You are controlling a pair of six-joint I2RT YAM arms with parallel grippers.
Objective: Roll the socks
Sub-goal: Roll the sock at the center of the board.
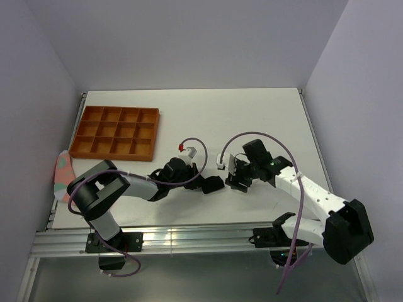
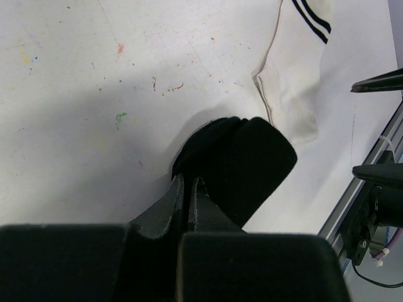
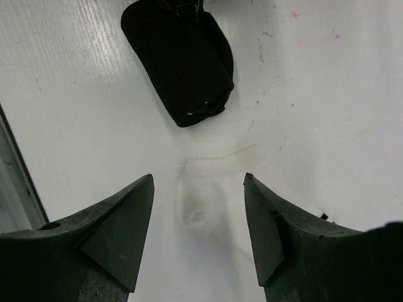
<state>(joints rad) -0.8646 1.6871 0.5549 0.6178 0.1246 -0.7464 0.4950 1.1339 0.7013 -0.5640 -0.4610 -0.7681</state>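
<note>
The black sock [image 2: 236, 157] is a tight roll on the white table, also seen in the top view [image 1: 213, 184] and the right wrist view [image 3: 179, 60]. My left gripper [image 2: 187, 179] is shut with its tips pinching the roll's near end; in the top view it [image 1: 200, 182] sits just left of the roll. The white sock [image 2: 293, 69] with two black cuff stripes lies flat just right of the roll. My right gripper [image 3: 198, 179] is open and empty, low over the white sock [image 3: 208, 195], its fingers either side of it; in the top view it [image 1: 236, 178] is right of the roll.
An orange compartment tray [image 1: 114, 131] stands at the back left. A pink fabric piece with teal patches [image 1: 63, 175] lies at the table's left edge. An aluminium rail [image 1: 189, 236] runs along the near edge, close to both grippers.
</note>
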